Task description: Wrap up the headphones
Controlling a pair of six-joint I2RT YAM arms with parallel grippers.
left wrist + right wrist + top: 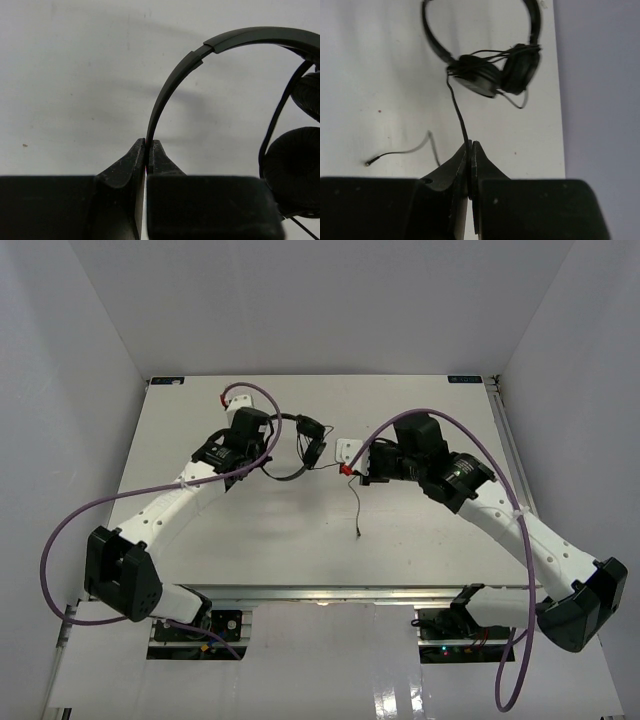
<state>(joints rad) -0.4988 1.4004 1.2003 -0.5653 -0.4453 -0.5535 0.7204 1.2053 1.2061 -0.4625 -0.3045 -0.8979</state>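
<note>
Headphones (313,438) sit between the two tools, over the far half of the surface (420,540). We find the left tool (148,142) clenched on the headband (170,85), opposite the earcups (477,75). The right tool (470,144) pinches the cord (457,107) near the earcups. The plug (367,162) lies on the surface, well apart from the headphones.

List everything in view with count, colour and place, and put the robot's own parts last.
headphones: one, black, mid-table between the grippers
cord: one, black, from the earcups through the right gripper
plug: one, small, at the cord's end on the table
table: one, white, under everything
walls: three, white, around the table
purple cables: two, looping along the arms
left gripper: black, shut on the headband
right gripper: black, shut on the cord
</note>
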